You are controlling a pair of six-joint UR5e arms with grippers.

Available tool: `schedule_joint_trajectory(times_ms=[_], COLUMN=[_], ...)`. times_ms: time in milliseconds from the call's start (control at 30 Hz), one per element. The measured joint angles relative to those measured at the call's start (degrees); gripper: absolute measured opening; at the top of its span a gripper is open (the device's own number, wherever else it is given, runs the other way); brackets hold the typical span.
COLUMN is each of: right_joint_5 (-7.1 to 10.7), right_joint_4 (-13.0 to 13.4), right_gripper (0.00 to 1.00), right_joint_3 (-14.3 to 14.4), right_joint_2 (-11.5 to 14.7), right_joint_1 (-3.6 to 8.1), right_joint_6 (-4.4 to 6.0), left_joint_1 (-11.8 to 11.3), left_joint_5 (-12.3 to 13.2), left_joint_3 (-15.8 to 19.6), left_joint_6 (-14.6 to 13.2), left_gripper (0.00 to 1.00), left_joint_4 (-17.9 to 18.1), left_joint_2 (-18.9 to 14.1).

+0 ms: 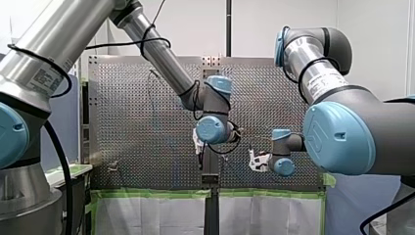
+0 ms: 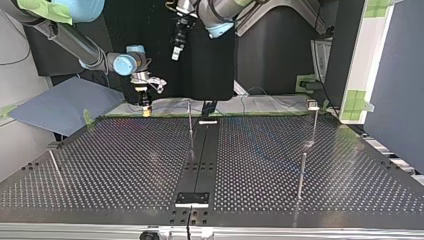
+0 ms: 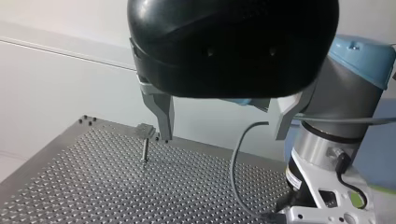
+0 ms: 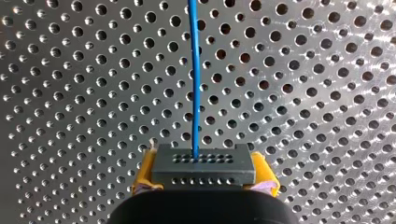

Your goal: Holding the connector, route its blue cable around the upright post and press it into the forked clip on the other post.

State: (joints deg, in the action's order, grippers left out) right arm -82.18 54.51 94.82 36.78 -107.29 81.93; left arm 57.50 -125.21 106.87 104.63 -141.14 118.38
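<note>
Connector [image 4: 203,165] is sitting clamped in my right gripper [image 4: 204,171], blue cable [image 4: 193,70] running ahead; my left gripper [image 3: 224,132] is hanging spread wide.

A pale wall [image 1: 372,29] stands beyond the perforated table [image 1: 137,127]. In the front view, white sheeting [image 1: 147,215] edged with green tape [image 1: 147,192] hangs below the table. In the top view a black panel [image 2: 210,65] fills the middle behind it. A grey-blue sheet [image 2: 55,105] lies at the left. At the right stand a dark blue partition [image 2: 400,75] and a white frame [image 2: 372,50].
</note>
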Motion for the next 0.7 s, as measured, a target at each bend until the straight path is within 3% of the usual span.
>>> schedule_joint_trajectory(times_ms=[200,367,700], right_joint_5=[0.00,-0.01,0.06], right_joint_4=[0.0,0.1,0.2], right_gripper=[0.00,0.00,0.00], right_joint_3=[0.0,0.0,0.0], right_joint_2=[-0.1,-0.1,-0.2], right_joint_1=[0.01,0.01,0.00], right_joint_6=[-0.01,-0.03,-0.01], left_joint_1=[-0.3,-1.6,-6.8], left_joint_5=[-0.1,0.0,4.5], left_joint_3=[3.0,5.8,11.5], left_joint_6=[0.6,3.0,7.9], left_gripper=[1.00,1.00,1.00], left_joint_4=[1.2,3.8,9.4], left_joint_2=[-3.0,-5.8,-11.5])
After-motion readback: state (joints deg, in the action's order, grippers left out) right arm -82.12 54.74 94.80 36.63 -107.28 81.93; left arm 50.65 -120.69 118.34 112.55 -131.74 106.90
